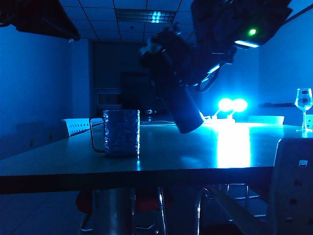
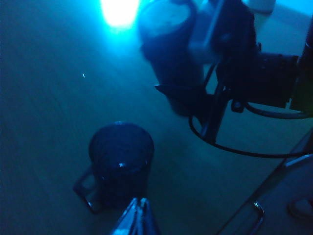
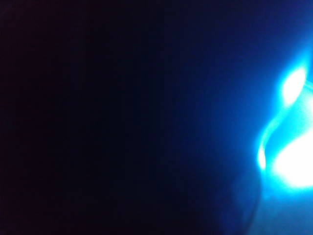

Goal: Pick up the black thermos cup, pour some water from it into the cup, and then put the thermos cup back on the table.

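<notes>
one black thermos cup (image 1: 185,110) hangs tilted in the air, and you can see the right gripper (image 1: 168,66) clamped around its upper part. the thermos's lower end is above the table (image 1: 195,152), off to the side of the cup (image 1: 121,132), which stands on the table. the left gripper (image 2: 138,219) hovers well above the cup, its fingers nearly together, touching nothing.

Dim blue room, glaring backlight, right wrist view nearly black.
</notes>
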